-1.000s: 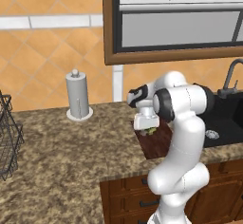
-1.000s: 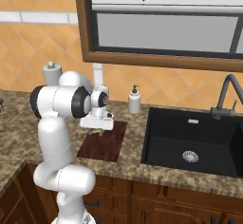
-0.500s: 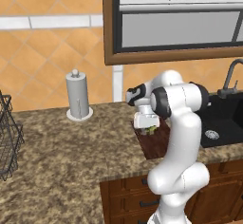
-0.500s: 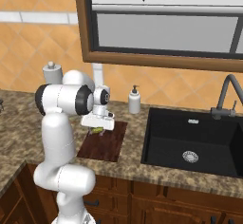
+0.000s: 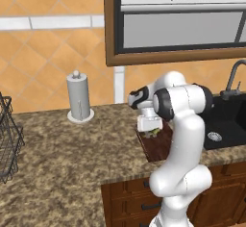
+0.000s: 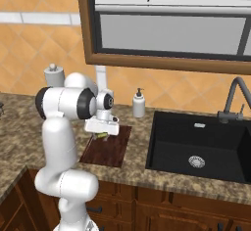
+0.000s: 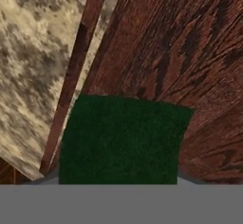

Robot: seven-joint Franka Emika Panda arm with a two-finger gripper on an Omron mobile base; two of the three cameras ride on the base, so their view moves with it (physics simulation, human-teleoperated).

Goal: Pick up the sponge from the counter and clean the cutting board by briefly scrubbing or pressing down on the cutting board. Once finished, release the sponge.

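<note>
Now | I'm holding the fingers (image 6: 101, 135) clamped on the sponge (image 7: 124, 140) | it's sitting directly beneath them, over the board (image 6: 108, 148) near its bench (image 5: 62, 163) edge | sponge: soft, dark-green, flat block; board: hard, grained red-brown wood | I'm judging straight-down pressing next.

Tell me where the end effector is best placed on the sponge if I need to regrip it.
Probably as now: from above, across the narrow sides of the sponge, flat dark green face down toward the cutting board. It is a small flat block, so the thin edges suit the two fingers. The end effector is shut on it over the board's far left part, near the counter edge.
</note>
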